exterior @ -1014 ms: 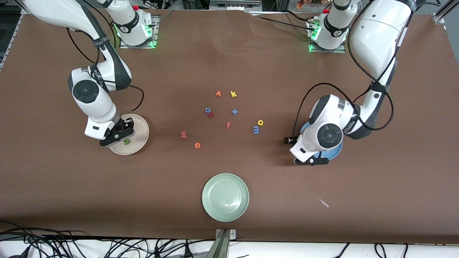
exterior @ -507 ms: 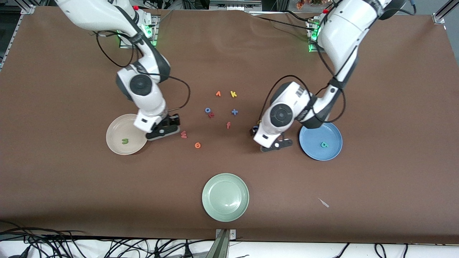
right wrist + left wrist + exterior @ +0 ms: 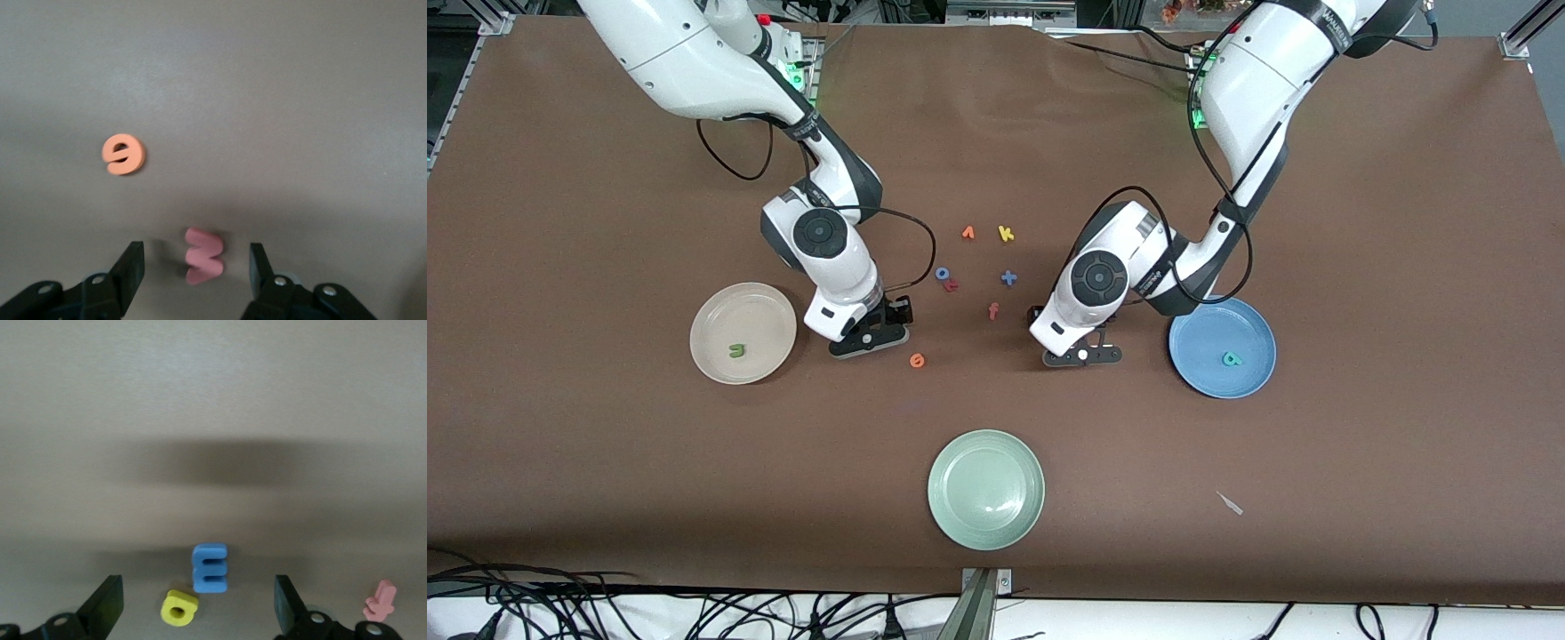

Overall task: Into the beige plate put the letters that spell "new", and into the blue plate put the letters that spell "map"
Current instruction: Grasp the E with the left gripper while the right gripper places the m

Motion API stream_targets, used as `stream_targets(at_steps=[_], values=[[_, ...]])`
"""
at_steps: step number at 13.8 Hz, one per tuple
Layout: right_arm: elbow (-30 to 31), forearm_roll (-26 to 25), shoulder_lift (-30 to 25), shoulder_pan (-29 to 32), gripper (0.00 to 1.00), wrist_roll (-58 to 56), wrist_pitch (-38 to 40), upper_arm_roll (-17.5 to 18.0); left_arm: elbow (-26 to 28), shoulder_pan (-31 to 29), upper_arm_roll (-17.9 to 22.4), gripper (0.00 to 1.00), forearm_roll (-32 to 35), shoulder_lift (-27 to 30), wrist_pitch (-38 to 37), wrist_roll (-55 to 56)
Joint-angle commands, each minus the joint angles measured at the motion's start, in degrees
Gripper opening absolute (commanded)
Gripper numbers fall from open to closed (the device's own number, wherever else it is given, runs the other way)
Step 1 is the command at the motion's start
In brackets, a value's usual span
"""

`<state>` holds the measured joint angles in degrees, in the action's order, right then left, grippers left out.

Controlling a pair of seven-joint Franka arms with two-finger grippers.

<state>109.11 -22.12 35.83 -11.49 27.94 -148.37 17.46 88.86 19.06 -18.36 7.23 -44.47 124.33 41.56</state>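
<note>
The beige plate (image 3: 720, 320) holds the green n (image 3: 736, 351). The blue plate (image 3: 1209, 333) holds the teal p (image 3: 1232, 359). My right gripper (image 3: 870, 340) hangs low and open beside the beige plate; in its wrist view the red-pink w (image 3: 203, 256) lies on the table between the open fingers of the right gripper (image 3: 197, 272), untouched. The orange e (image 3: 917, 360) lies close by, also seen as the orange e (image 3: 124, 154). My left gripper (image 3: 1083, 354) is open over the blue m (image 3: 210, 568) and yellow a (image 3: 179, 607), which lie between the fingers of the left gripper (image 3: 198, 610). The front view hides w, m and a.
A pale green plate (image 3: 985, 489) sits nearest the front camera. Loose letters lie mid-table: orange v-shape (image 3: 967, 233), yellow k (image 3: 1006, 234), blue o (image 3: 942, 274), a red letter (image 3: 951, 285), a blue plus (image 3: 1008, 278) and orange-red f (image 3: 993, 310). A small scrap (image 3: 1230, 503) lies toward the left arm's end.
Both arms swung from their plates toward mid-table. The right gripper left the n in the beige plate and now straddles the w; the left gripper now straddles m and a.
</note>
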Motion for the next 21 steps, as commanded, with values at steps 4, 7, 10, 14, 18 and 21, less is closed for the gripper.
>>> stream_targets(at_steps=[4, 7, 10, 14, 18, 21], values=[[-0.74, -1.0, 1.88, -2.66, 0.64, 4.49, -1.74, -1.64, 1.31, 1.77, 0.17, 0.77, 9.36, -2.63, 2.85, -0.87], [-0.48, -1.0, 1.79, -2.75, 0.46, 4.49, -1.74, -1.81, 1.66, 1.86, -0.09, 0.35, 9.65, -2.55, 2.5, -0.69], [-0.48, -1.35, 1.27, -2.66, 0.19, 3.35, -1.57, -3.13, 1.49, 1.6, -0.18, 0.06, 9.03, -2.02, 1.27, -0.69], [-0.65, -0.29, -3.03, -2.14, 0.17, -8.83, 2.62, -6.81, 0.43, -0.07, -0.27, 0.06, 8.95, 0.43, -1.19, -0.78], [6.08, -0.12, -12.34, 3.64, 0.18, -24.14, 7.22, -9.02, -0.53, -2.26, -0.27, 0.06, 8.86, 3.15, -5.22, -3.23], [14.78, 0.75, -17.18, 10.41, 0.47, -29.96, 6.09, -9.02, -0.53, -6.21, -0.18, 0.07, 8.94, 5.62, -10.93, -11.21]])
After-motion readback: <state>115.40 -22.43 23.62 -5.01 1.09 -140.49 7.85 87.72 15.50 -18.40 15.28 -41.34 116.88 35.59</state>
